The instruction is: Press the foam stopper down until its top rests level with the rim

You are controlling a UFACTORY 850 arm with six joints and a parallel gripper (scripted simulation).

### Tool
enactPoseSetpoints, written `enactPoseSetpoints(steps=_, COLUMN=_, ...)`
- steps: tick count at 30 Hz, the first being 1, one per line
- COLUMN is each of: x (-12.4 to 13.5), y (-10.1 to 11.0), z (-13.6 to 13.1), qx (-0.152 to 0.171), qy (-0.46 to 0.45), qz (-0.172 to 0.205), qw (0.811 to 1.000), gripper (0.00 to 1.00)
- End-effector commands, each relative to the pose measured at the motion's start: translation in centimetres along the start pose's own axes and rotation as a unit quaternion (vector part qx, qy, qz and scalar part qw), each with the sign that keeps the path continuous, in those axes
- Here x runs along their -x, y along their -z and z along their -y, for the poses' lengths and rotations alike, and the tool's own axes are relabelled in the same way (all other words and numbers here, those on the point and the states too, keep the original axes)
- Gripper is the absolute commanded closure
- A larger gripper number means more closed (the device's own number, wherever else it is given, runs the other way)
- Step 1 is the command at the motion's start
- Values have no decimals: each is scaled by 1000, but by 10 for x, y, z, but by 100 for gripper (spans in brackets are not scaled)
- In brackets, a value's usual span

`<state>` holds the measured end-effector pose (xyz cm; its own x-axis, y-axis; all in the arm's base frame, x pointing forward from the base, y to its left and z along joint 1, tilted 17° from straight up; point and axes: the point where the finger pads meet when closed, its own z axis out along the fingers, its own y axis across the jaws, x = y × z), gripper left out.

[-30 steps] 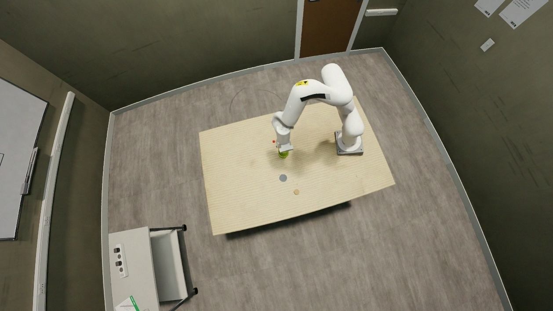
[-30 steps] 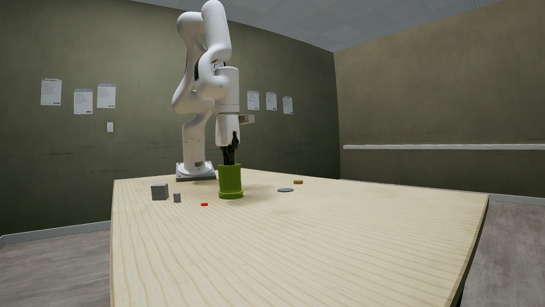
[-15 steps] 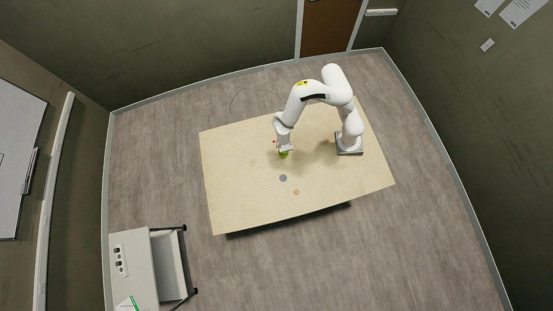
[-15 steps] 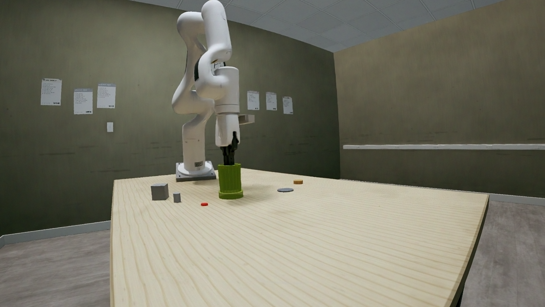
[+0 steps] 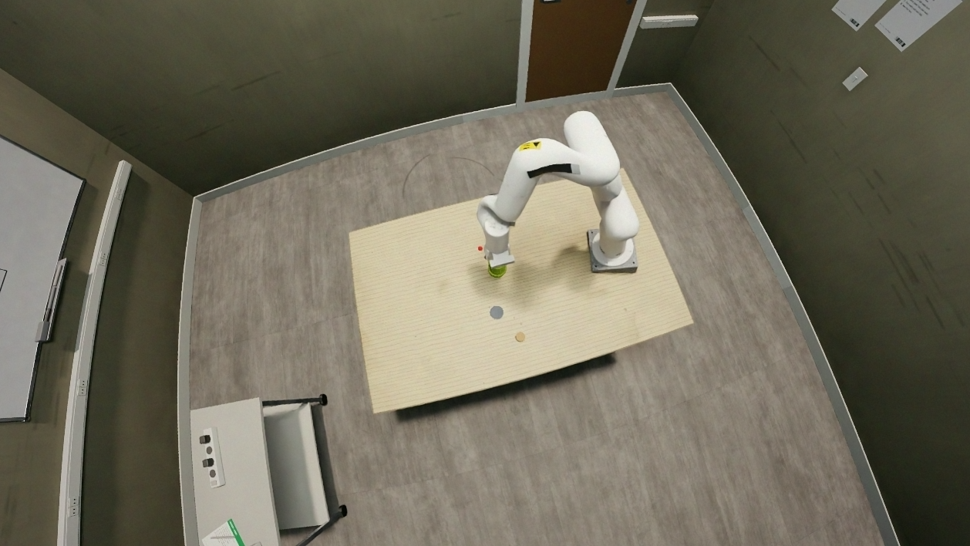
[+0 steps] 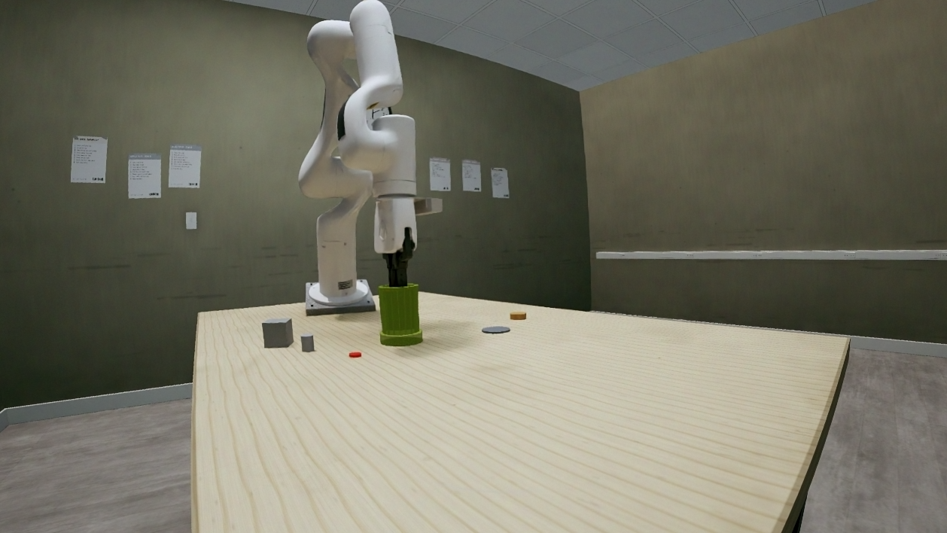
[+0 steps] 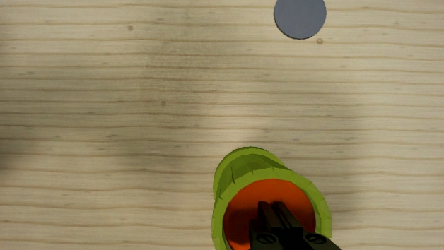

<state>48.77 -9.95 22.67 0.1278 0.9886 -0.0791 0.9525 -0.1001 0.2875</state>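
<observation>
The gripper (image 7: 273, 208) points straight down with its fingers brought fully together and nothing between them. It serves as a blunt pressing tool. In the wrist view the joined tips bear on the orange foam stopper (image 7: 247, 199), close to its centre. In the exterior view the dark fingers (image 6: 397, 268) enter the mouth of the jar, and no orange shows above the rim. The stopper top therefore appears to sit below the rim, though its depth cannot be read from any view.

The green jar (image 6: 399, 312) stands upright on its wider foot on the wooden table (image 6: 596, 410), in front of the arm's base plate (image 5: 631, 267).

Other items lie apart from the jar:
- a grey disc (image 7: 300, 18) and a tan disc (image 6: 517, 315) to one side;
- a small red disc (image 6: 354, 354), a grey cube (image 6: 277, 332) and a smaller grey block (image 6: 306, 342) to the other side.

Nothing rests on the stopper except the fingertips.

Step in hand: the press stroke, with the foam under load inside the jar.

Next move: judged from the task, the push should end before the stopper is driven too far, since an over-driven stopper stays low. The gripper should then lift straight up, without side drag, so the jar neither tips nor slides. After release, the stopper top should be checked against the rim.
</observation>
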Motion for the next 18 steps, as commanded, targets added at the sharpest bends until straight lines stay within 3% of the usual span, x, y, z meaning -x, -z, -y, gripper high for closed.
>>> enactPoseSetpoints(steps=1, x=0, y=2, z=-1, qx=1, qy=0, qz=0, qw=1000, gripper=100)
enactPoseSetpoints(steps=18, x=0, y=11, z=-1, qx=1, qy=0, qz=0, qw=1000, gripper=100)
